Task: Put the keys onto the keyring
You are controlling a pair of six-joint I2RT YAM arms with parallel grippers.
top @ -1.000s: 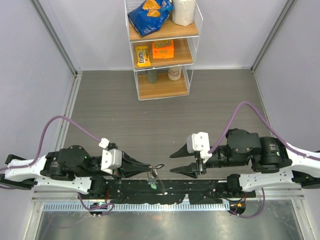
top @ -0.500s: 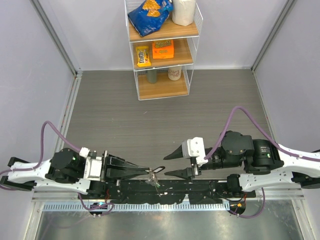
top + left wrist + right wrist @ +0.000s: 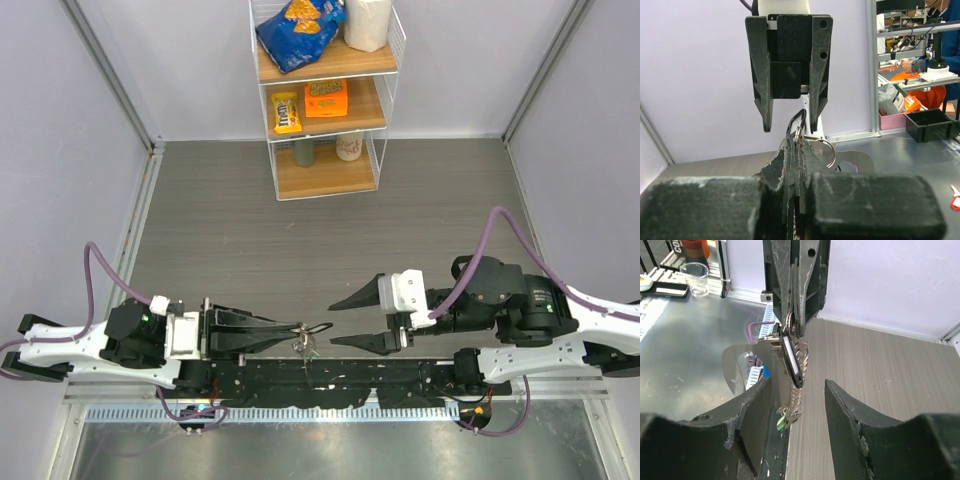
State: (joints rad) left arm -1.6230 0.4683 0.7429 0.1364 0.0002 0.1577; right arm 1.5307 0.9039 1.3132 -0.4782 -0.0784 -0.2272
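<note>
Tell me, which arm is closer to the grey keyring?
Left. The left arm has its jaws shut on the keyring, holding it out at their tips. The right arm faces it with open jaws, close to it but not touching.

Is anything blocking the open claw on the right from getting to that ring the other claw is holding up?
Nothing visible. The left gripper pinches the keyring in mid-air, and the right gripper faces it, jaws open, with only empty space between. The chain dangles below, out of the path.
</note>
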